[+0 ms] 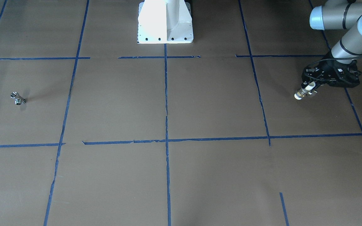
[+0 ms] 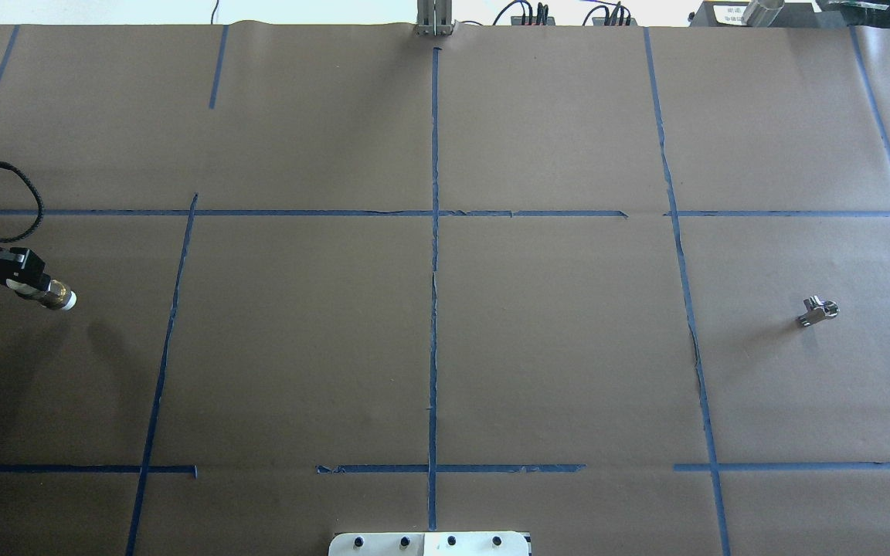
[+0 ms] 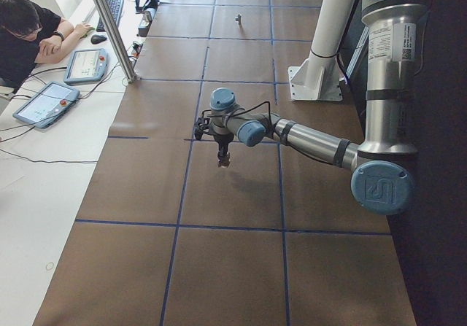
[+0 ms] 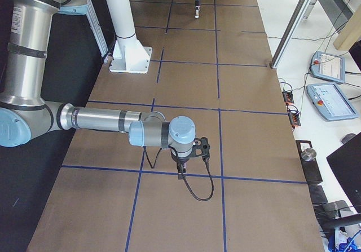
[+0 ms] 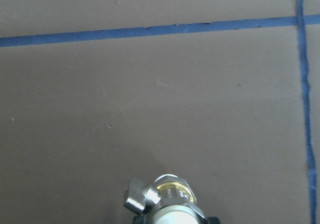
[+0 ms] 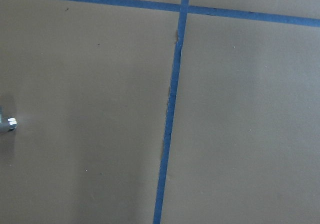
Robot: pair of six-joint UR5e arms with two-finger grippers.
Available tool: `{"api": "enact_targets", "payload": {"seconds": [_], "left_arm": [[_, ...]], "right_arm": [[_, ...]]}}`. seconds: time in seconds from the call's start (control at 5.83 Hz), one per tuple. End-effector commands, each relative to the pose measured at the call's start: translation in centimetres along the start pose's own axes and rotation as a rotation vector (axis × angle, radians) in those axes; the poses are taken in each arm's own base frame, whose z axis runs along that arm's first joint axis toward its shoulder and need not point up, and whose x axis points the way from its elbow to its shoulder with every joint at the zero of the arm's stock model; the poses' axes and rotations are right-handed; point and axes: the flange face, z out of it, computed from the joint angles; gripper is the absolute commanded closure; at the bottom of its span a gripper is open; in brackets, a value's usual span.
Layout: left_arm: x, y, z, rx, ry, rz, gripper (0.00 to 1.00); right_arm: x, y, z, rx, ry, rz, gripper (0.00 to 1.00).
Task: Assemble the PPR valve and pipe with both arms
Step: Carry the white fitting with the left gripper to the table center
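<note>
My left gripper (image 1: 308, 88) is shut on the PPR valve (image 1: 303, 93), a stubby piece with white ends and a brass-silver middle. It holds the valve a little above the table at my far left (image 2: 56, 296). The left wrist view shows the valve (image 5: 167, 200) with its side lever pointing left. The pipe (image 1: 18, 98), a small chrome T-shaped fitting, lies alone on the table at my right (image 2: 817, 311). Its tip shows at the left edge of the right wrist view (image 6: 7, 124). My right gripper (image 4: 183, 164) shows only in the exterior right view, so I cannot tell if it is open or shut.
The brown table (image 2: 553, 347) is marked with a blue tape grid. The white robot base (image 1: 165, 23) stands at the table's robot side. An operator (image 3: 25, 38) and teach pendants (image 3: 44, 101) are beside the table, near a metal post (image 3: 109, 27).
</note>
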Motion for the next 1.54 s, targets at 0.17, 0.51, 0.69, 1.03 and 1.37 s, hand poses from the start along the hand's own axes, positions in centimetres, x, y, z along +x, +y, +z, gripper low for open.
{"api": "enact_targets", "payload": {"seconds": [0.17,0.51,0.69,1.03,1.37], "left_arm": [[16.1,-3.5,-4.2,-0.034,0.045,-0.101,1.00],[35.6,-4.9,-2.3,-0.007,0.025,-0.086,1.00],[41.7,-5.8,-1.6,0.024,0.025,-0.039,1.00],[47.7,-7.2,1.7,0.048,0.029,-0.036,1.00],[50.5,-6.0,4.3,0.057,0.016,-0.034,1.00]], "right_arm": [[0.0,0.0,0.0,0.000,0.000,0.001,0.00],[0.1,0.0,0.1,-0.002,0.001,0.004,0.00],[0.1,-0.1,0.0,-0.001,0.001,0.003,0.00],[0.0,-0.1,0.1,-0.002,0.000,0.002,0.00],[0.0,-0.1,0.1,-0.003,0.001,0.000,0.00]]}}
